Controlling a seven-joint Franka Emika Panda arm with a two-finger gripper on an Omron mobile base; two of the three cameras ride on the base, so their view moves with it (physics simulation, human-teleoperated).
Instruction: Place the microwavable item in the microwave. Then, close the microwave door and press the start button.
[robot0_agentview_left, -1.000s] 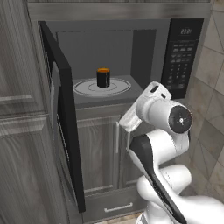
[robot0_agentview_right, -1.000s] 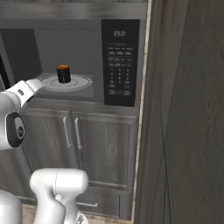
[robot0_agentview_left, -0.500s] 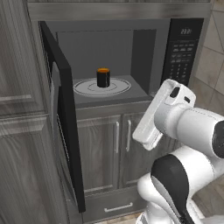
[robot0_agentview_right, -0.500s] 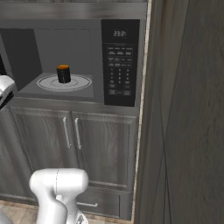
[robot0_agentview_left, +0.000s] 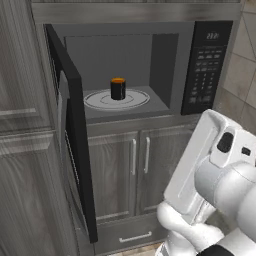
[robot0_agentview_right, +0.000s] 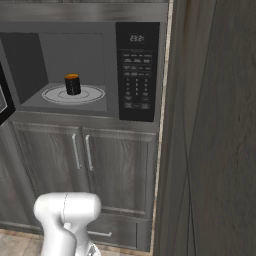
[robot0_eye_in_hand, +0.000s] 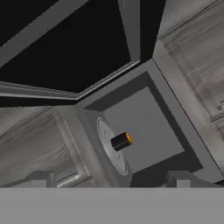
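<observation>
With the cup (robot0_agentview_left: 118, 88) sitting on the turntable (robot0_agentview_left: 116, 99), I am holding my gripper (robot0_eye_in_hand: 114, 181) spread and empty, facing the microwave cavity, with the door standing wide open on the cavity's left.

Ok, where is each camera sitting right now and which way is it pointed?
Left base view: behind the arm, to its left, facing the open microwave with the door swung out; arm at lower right.
Right base view: behind to the right, facing the cavity and keypad; arm at lower left.
Hand view: rolled, looking into the cavity from outside; open fingertips at bottom.
All three show the cup on the turntable.
</observation>
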